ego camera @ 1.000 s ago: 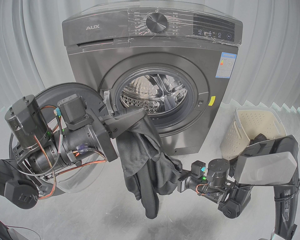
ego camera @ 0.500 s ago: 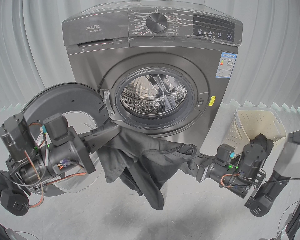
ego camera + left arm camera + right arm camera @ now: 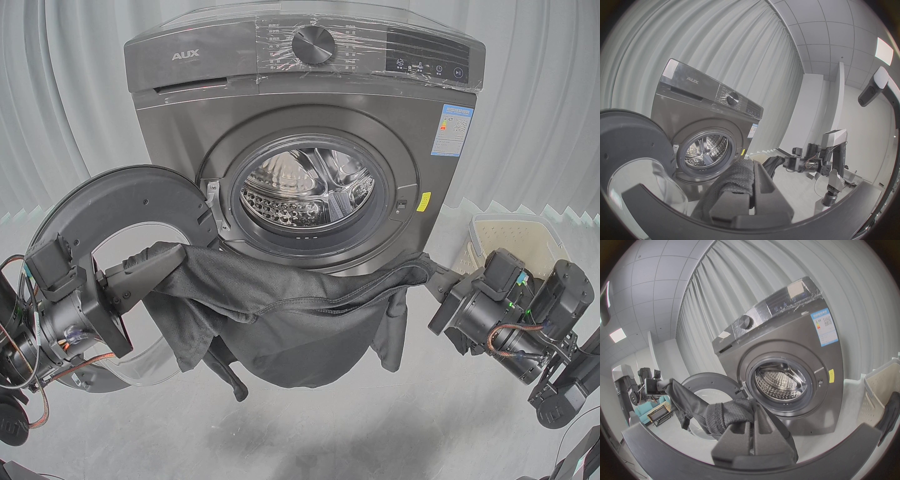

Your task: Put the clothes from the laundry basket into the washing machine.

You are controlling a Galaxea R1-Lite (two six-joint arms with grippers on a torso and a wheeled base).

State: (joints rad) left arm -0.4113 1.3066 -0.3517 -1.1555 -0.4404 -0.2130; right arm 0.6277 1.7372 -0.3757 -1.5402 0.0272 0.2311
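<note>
Currently a dark grey garment (image 3: 294, 306) of thin, finely knitted cloth hangs spread like a hammock between the two arms, in front of the washing machine (image 3: 300, 112) and below its round opening. The left pincer (image 3: 156, 265) is clamped tight on one bunched corner, the mesh-like weave pressed between its blocky black fingers (image 3: 768, 193). The right pincer (image 3: 437, 278) is likewise closed on the opposite corner, with cloth wadded into its grip. The middle of the garment sags in soft folds, and loose ends dangle above the smooth grey floor (image 3: 387, 425) without touching it. The machine is brushed grey metal; its round door (image 3: 119, 200) with a clear bowl-shaped window stands swung open on the left side, showing the shiny perforated steel drum (image 3: 306, 181). A cream plastic laundry basket (image 3: 519, 234) with perforated walls stands on the floor just beside the machine's right side, with a dark cloth (image 3: 889, 412) draped over its rim.
</note>
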